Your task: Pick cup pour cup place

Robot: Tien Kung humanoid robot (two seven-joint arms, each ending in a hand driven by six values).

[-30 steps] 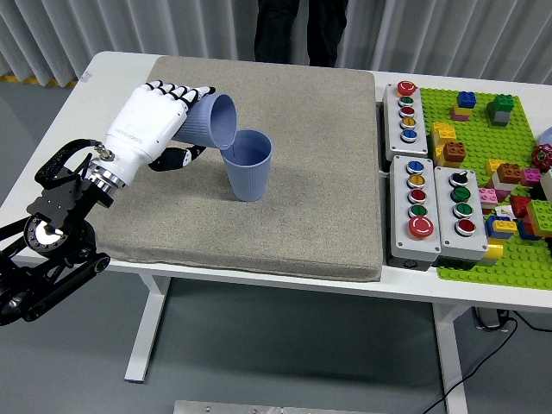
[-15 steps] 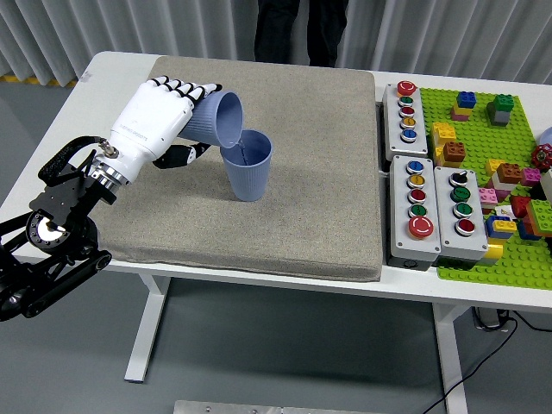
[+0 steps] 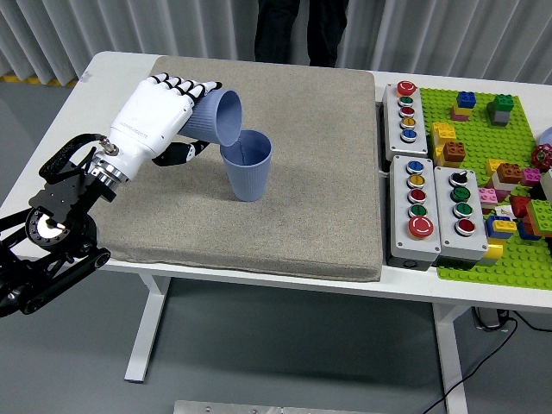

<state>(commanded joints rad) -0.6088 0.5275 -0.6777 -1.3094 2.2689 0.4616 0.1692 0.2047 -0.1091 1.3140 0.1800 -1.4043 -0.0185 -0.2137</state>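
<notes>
The left robot hand [image 3: 159,116] grips a tipped blue cup [image 3: 216,117], its mouth angled down-right over the upright blue cup [image 3: 247,164] just beside it.

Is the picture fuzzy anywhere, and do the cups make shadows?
Head view: sharp all over, no glare; the left hand and tilted cup look crisp; the standing cup casts only a faint, soft shadow on the grey mat.
</notes>
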